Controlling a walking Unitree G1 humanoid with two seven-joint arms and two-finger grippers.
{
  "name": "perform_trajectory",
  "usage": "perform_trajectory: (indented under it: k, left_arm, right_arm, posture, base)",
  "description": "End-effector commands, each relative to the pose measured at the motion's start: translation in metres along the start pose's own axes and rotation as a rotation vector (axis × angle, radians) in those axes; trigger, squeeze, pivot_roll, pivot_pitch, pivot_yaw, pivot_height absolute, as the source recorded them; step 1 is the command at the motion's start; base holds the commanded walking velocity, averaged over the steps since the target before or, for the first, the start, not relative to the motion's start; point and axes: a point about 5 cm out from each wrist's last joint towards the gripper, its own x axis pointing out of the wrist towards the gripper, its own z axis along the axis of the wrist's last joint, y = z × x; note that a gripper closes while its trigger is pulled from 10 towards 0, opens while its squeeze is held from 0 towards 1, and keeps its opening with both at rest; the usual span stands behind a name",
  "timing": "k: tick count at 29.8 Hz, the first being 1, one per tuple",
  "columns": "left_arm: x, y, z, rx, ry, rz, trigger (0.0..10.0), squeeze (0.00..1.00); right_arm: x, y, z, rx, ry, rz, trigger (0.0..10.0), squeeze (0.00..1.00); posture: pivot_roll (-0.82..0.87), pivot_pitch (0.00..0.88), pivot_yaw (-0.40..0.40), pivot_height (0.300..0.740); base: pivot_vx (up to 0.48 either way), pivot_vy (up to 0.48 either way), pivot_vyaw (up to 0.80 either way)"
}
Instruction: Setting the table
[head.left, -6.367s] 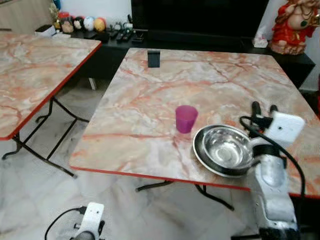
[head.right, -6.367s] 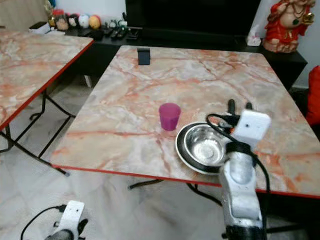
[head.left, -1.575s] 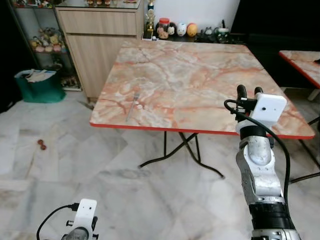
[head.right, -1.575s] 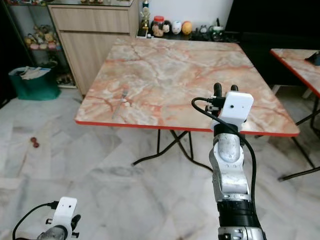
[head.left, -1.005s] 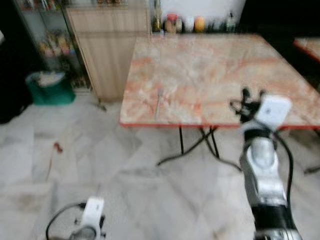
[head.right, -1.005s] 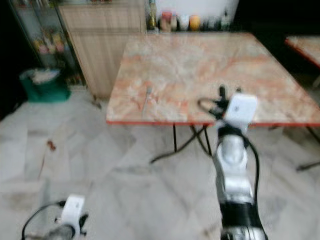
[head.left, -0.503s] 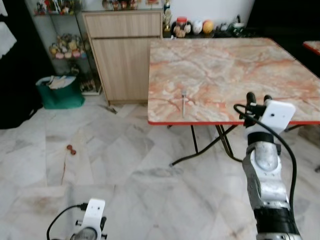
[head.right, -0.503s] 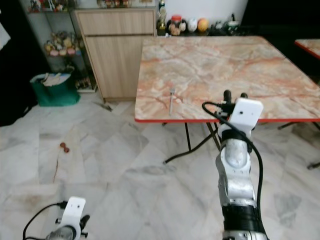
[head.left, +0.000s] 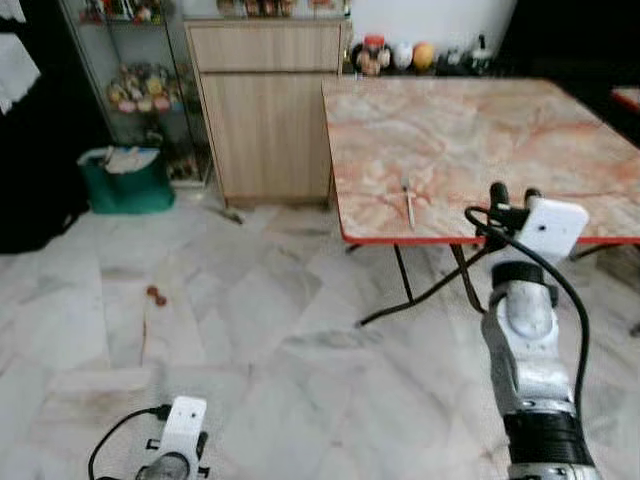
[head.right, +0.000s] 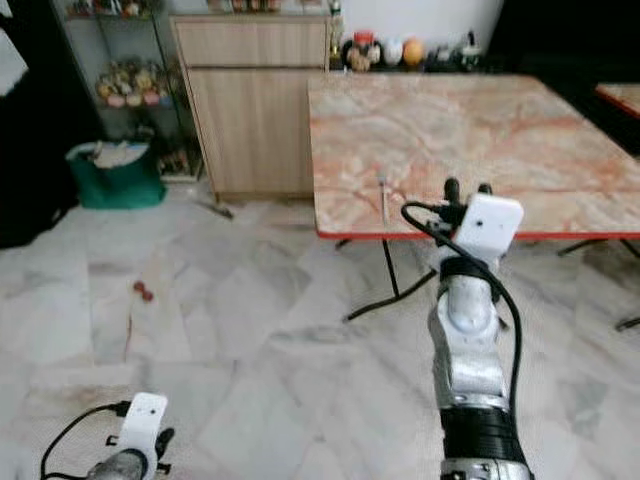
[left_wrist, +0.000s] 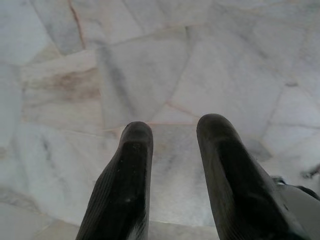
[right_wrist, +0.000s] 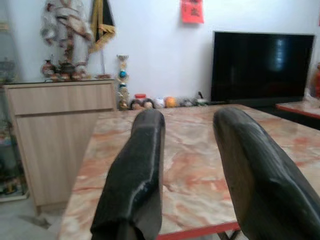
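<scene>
Marble tabletop (head.left: 480, 140) with fork (head.left: 408, 203) now shifted to upper right as camera turns; right pincer (head.left: 511, 191) spread, empty; fork judged next.

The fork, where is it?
The fork lies on the marble table near its red front edge, ahead of the robot, left of the raised right hand.

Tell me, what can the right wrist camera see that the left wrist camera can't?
The right wrist view has the marble table, a wooden cabinet and a black TV on a white wall. The left wrist view has pale floor tiles, as that arm hangs low. Both look past two black fingers, spread apart with nothing between them.
</scene>
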Motion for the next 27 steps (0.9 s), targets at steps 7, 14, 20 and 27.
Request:
perform_trajectory:
  k: [7, 14, 20, 27]
  left_arm:
    - [-0.001, -0.007, -0.003, 0.008, 0.009, -0.020, 10.0, 0.00]
    - [-0.001, -0.007, -0.002, 0.015, 0.004, -0.021, 10.0, 0.00]
    - [-0.001, -0.008, -0.002, 0.019, 0.003, -0.033, 10.0, 0.00]
    - [-0.001, -0.009, -0.002, 0.021, 0.004, -0.040, 10.0, 0.00]
  right_arm:
    - [-0.002, -0.010, -0.004, -0.007, 0.017, -0.025, 10.0, 0.00]
    - [-0.006, -0.011, -0.011, -0.019, 0.041, -0.019, 10.0, 0.00]
    - [-0.009, -0.013, -0.015, -0.030, 0.055, -0.020, 10.0, 0.00]
    - [-0.011, -0.013, -0.016, -0.031, 0.060, -0.022, 10.0, 0.00]
  posture:
    - [0.05, 0.000, -0.025, 0.740]
    - [0.05, 0.000, -0.022, 0.740]
    - [0.05, 0.000, -0.020, 0.740]
    - [0.05, 0.000, -0.020, 0.740]
  base:
    - [0.000, 0.000, 0.00]
    - [0.036, 0.000, 0.00]
    - [0.308, 0.000, 0.00]
    - [0.360, 0.000, 0.00]
